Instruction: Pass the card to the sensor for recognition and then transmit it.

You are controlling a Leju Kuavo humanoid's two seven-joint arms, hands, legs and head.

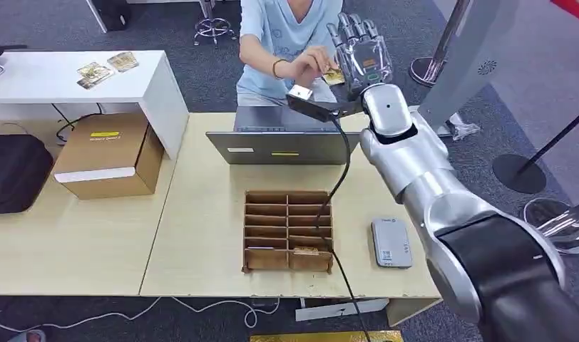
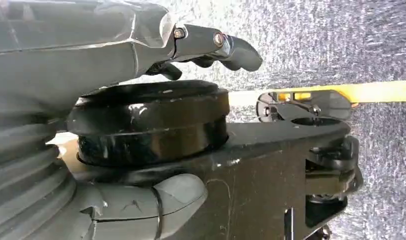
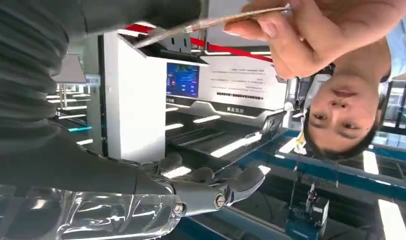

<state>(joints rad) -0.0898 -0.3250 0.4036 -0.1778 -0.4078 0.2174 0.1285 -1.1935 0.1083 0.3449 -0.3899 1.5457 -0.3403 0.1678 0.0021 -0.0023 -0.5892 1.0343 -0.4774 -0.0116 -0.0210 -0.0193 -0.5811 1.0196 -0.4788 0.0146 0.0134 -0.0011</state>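
Head view shows the robot's silver right arm stretched forward over the pale wooden table (image 1: 201, 214), its right hand (image 1: 361, 53) raised upright with dark fingers extended and spread, wrapped in a clear plastic cover. A person in a light blue shirt (image 1: 283, 35) stands beyond the table's far edge, and the person's hand (image 1: 315, 63) pinches a small yellowish card (image 1: 334, 77) right beside the robot's palm. From this view I cannot tell whether the robot's fingers touch the card. In the right wrist view the thin card (image 3: 211, 22) is seen edge-on, clamped between the person's thumb and fingers (image 3: 301, 35), while the robot's fingers (image 3: 226, 187) lie well apart from it, loosely extended, holding nothing.

On the table, a grey laptop (image 1: 283, 139) sits near the far edge, a brown cardboard divider tray (image 1: 288, 229) with many slots lies in the middle, and a flat grey card sensor (image 1: 391, 243) lies just beside the tray on the robot's right. A black cable (image 1: 340, 185) runs across the tray. A brown cardboard box (image 1: 108, 155) stands on the adjoining table to the left, beside a black bag (image 1: 16, 173).

Left wrist view shows the left hand (image 2: 206, 47) with its dark fingers extended over grey carpet, nothing in them.
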